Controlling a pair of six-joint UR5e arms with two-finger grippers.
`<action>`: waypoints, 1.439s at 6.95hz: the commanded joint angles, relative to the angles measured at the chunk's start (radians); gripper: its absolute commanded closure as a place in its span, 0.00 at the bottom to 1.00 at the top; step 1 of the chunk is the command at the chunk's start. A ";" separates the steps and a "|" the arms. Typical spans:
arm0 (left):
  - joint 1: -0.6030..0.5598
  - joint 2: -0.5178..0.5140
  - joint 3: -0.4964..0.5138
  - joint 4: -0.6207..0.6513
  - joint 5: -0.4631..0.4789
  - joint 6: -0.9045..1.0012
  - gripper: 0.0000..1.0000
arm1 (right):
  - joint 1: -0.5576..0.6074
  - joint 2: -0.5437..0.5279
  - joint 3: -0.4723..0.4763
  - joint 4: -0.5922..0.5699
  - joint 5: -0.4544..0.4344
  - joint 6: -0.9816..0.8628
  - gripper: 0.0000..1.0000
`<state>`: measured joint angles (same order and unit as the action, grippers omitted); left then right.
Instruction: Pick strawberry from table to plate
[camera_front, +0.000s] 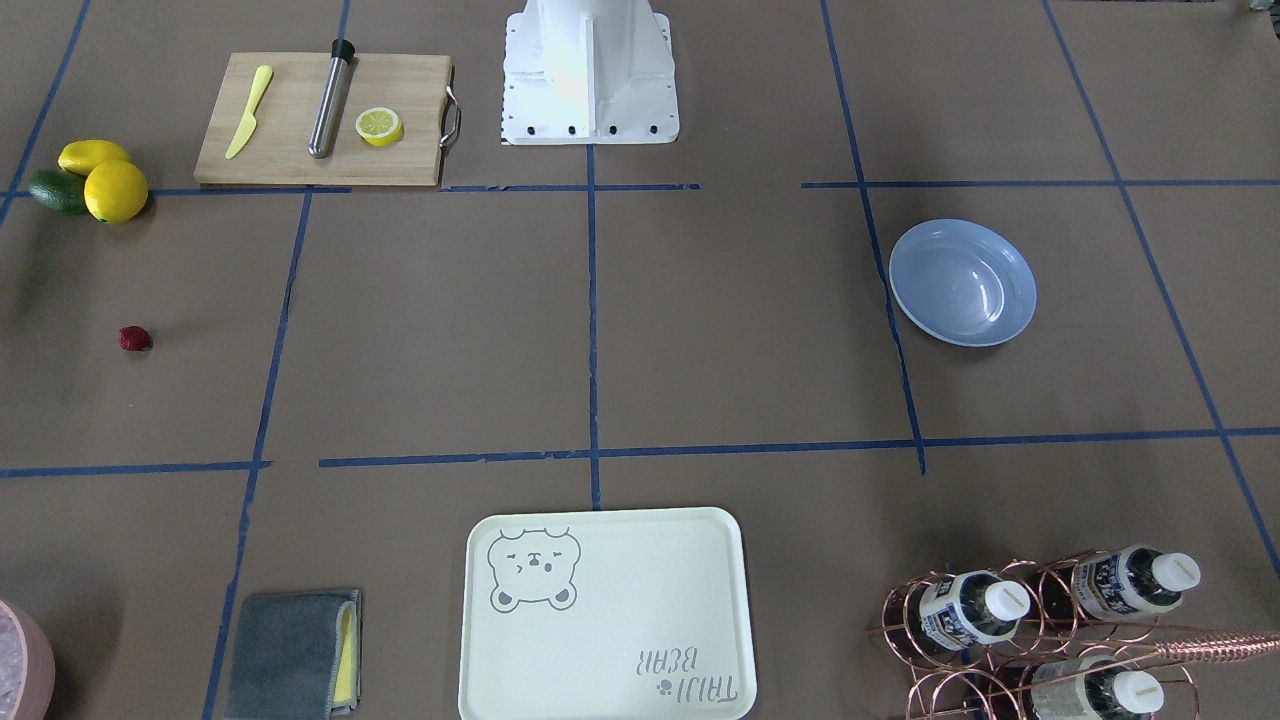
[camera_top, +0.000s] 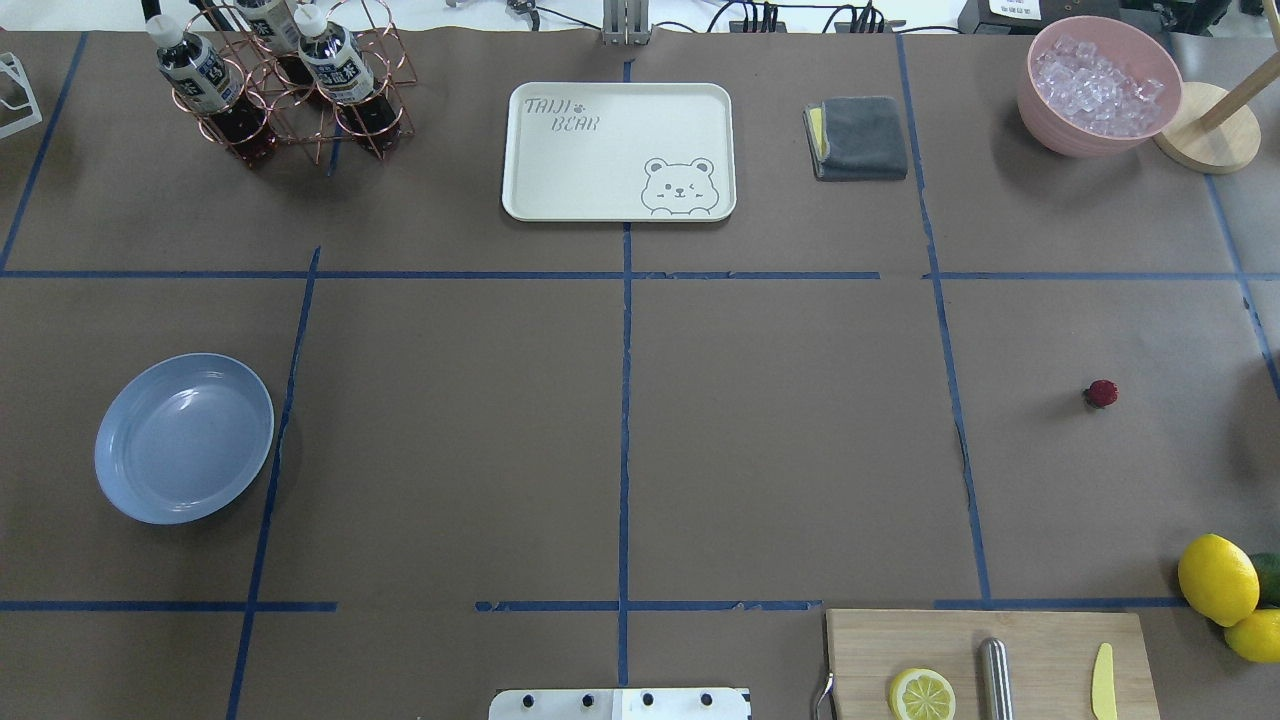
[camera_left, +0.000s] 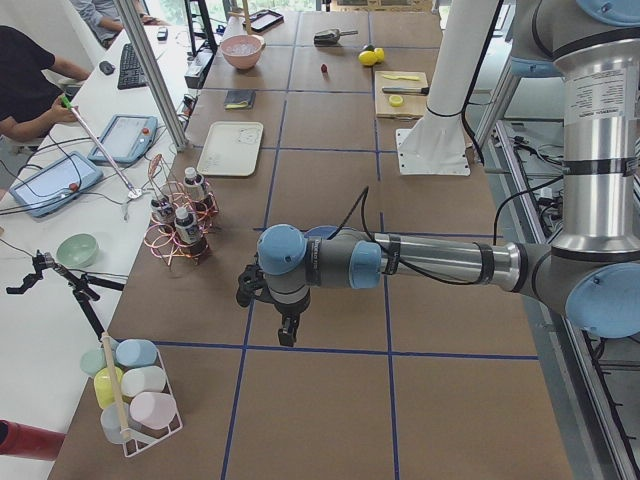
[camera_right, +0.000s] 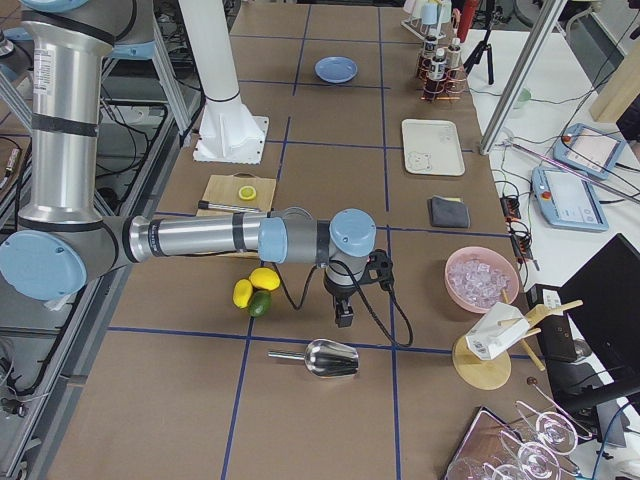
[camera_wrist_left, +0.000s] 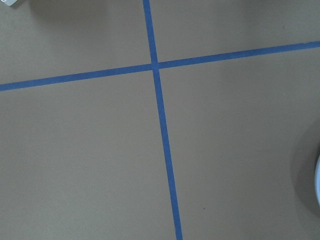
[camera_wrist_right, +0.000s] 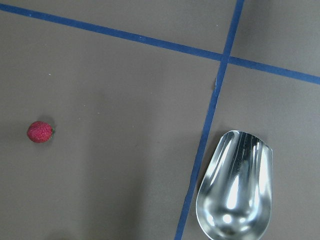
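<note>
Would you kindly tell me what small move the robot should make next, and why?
Probably shift the left tool sideways towards the light blue plate. The strawberry lies alone on the table, and the light blue plate, far right in the left wrist view rather than centred, holds nothing yet.

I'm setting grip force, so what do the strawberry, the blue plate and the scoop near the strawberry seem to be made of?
Strawberry: matte, dimpled red skin; whether real fruit or a plastic replica, I can't tell.
Plate: probably plastic, uniformly light blue and smooth, with soft glossy highlights.
Scoop: polished metal, likely stainless steel, judging by its mirror-like reflections.
</note>
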<state>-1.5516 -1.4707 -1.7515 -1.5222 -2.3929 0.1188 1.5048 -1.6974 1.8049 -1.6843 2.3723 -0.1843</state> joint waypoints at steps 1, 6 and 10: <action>-0.002 0.006 -0.025 -0.016 -0.002 0.005 0.00 | 0.000 -0.001 0.001 0.000 0.001 -0.001 0.00; -0.004 0.009 -0.065 -0.012 0.003 0.008 0.00 | 0.000 0.001 0.005 -0.002 0.010 0.000 0.00; 0.190 0.046 -0.044 -0.168 -0.032 -0.004 0.00 | -0.017 -0.001 0.013 -0.002 0.027 0.000 0.00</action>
<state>-1.4635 -1.4252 -1.8279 -1.6399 -2.4126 0.1177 1.4984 -1.6979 1.8155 -1.6858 2.3954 -0.1851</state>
